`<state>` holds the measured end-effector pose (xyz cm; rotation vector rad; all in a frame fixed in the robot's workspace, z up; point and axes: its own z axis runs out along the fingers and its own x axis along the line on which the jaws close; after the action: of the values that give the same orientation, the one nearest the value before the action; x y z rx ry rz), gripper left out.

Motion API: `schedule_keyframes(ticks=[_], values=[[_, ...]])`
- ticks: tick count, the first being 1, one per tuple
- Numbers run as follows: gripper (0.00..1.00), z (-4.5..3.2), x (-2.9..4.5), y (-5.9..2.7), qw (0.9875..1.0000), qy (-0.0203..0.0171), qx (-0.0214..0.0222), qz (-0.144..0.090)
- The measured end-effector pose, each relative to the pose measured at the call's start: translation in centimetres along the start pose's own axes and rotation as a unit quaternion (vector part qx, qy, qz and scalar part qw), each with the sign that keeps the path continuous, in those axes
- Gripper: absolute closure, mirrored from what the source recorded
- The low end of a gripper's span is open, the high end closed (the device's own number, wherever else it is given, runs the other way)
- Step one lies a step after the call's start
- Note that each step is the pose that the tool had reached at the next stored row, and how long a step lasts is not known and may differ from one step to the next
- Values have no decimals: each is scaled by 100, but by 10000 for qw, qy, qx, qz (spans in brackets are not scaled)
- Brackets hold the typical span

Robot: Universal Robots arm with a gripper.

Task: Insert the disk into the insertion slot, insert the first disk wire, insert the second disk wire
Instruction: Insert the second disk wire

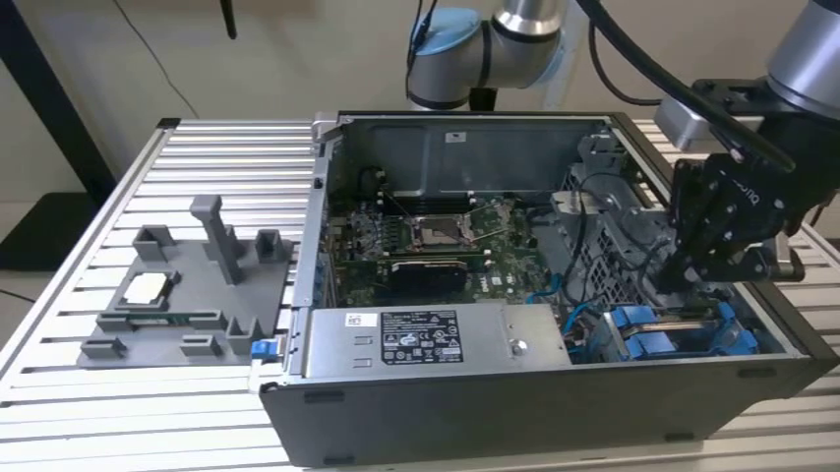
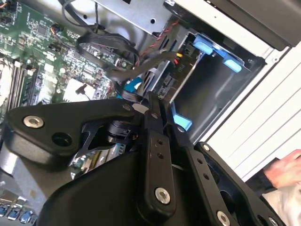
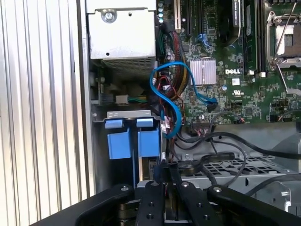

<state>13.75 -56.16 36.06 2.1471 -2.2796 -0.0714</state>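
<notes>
gripper point(image 1: 686, 278) looks pinched shut on a dark wire by the disk point(image 3: 139, 141); a skewed plug could jam

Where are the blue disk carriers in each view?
Exterior view: carriers sit low at the exterior view's right, past the motherboard.
First wrist view: carriers stand side by side, away from the motherboard.
Second wrist view: carriers sit in the open bay.
Shared landmark: the green motherboard.

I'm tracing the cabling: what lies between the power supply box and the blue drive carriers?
In the first wrist view, a looping blue cable and bundled wires lie between the power supply box and the blue carriers.
</notes>
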Motion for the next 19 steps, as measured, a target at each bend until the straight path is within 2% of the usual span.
schedule_keyframes(ticks=[4, 14, 16, 19], values=[[84, 1, 51, -4, 10000, 0, 0, 0], [84, 5, 57, -4, 10000, 8, 11, 0], [84, 18, 58, -2, 10000, 11, 62, 2], [84, 40, 59, 3, 9998, 12, 186, 8]])
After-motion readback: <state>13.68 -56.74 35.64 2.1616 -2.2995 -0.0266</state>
